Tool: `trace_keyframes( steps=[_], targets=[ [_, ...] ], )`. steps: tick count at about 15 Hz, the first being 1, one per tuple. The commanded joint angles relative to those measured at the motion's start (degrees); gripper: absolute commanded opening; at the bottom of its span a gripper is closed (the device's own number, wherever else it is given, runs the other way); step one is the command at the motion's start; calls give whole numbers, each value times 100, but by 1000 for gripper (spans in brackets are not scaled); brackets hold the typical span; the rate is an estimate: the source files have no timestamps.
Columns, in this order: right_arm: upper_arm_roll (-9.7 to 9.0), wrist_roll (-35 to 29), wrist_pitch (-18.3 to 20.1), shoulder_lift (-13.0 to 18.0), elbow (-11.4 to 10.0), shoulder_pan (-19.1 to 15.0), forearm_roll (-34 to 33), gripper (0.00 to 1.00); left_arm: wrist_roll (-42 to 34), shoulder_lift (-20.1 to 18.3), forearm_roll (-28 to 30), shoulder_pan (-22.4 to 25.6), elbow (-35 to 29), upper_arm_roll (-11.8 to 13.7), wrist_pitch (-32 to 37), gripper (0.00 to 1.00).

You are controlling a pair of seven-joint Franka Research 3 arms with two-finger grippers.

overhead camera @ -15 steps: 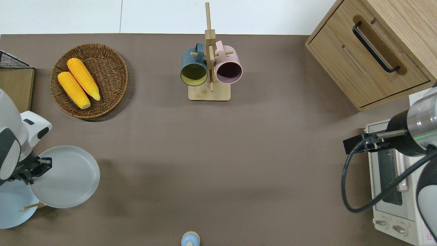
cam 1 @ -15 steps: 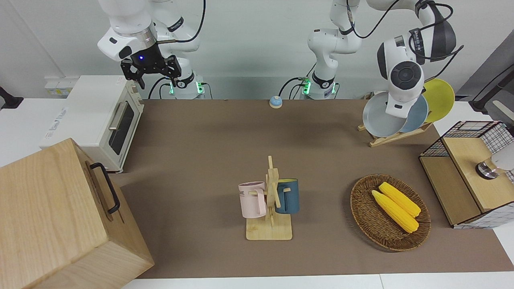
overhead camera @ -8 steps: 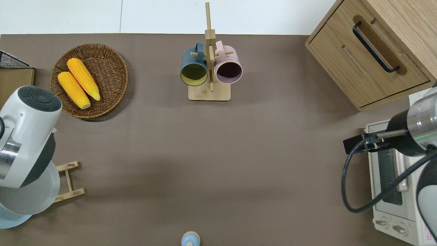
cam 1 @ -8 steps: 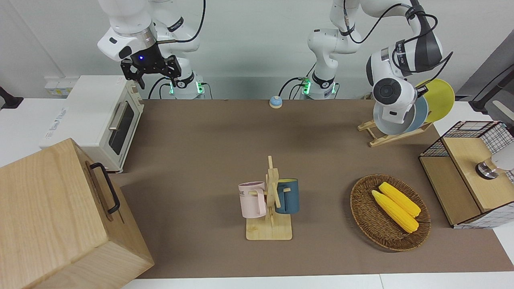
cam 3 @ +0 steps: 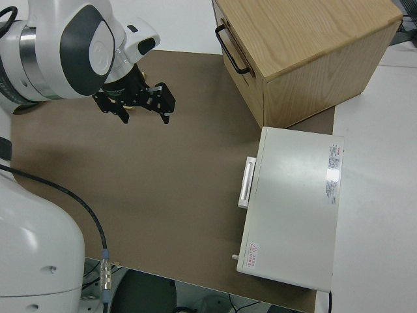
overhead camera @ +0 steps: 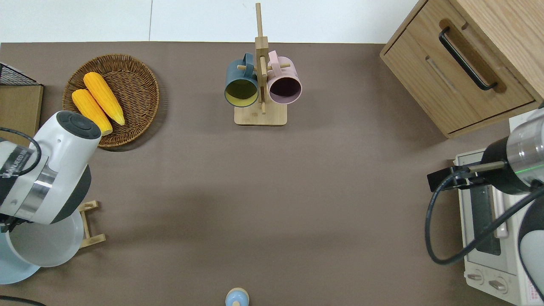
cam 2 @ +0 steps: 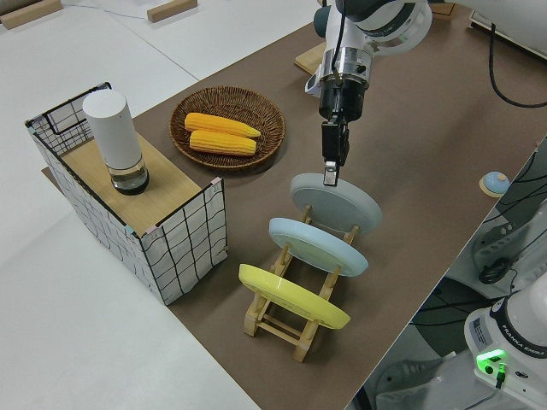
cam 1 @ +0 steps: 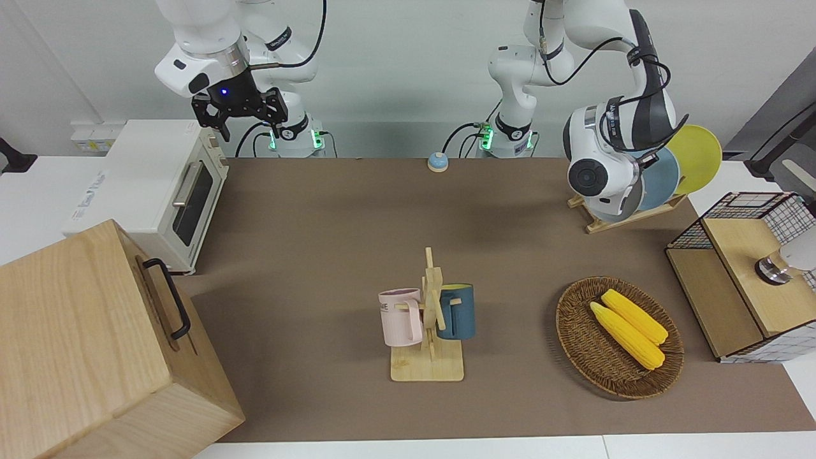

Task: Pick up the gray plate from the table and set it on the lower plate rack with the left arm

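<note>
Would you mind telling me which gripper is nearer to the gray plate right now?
The left. The left gripper is at the upper rim of the gray plate, which stands in the lower plate rack. The right arm is parked.

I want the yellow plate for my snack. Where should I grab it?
Grab the yellow plate by its top rim, coming down from above. It leans slanted in the plate rack with its lower edge tucked between the pegs. The sky-blue plate stands close beside it, so only that raised rim is free.
</note>
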State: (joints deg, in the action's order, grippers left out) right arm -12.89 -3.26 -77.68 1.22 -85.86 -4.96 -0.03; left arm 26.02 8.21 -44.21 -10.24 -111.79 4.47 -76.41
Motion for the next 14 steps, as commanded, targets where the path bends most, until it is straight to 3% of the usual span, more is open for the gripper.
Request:
trace_keyframes(
  steps=[1,2,6,9,11,13,14],
  targets=[
    [-38,19,87,27,35,-84,20,987,298,49,167,-110,-45,27,100,0],
    [-38,19,87,27,35,-85,20,990,307,58,220,-110,-45,27,74,113],
    [-38,19,87,27,35,-84,20,990,280,23,562,-102,16,27,-23,979],
    [-38,19,87,27,35,-84,20,990,307,-21,974,-101,148,27,-49,991],
    [-38,19,87,27,35,-85,20,990,463,-170,1343,-101,175,27,-494,995],
    [-38,19,87,27,35,-76,20,990,1114,-241,1556,-93,236,-139,-961,993],
    [-38,19,87,27,35,-84,20,990,1011,-284,1721,-101,341,-140,-954,993]
  ],
)
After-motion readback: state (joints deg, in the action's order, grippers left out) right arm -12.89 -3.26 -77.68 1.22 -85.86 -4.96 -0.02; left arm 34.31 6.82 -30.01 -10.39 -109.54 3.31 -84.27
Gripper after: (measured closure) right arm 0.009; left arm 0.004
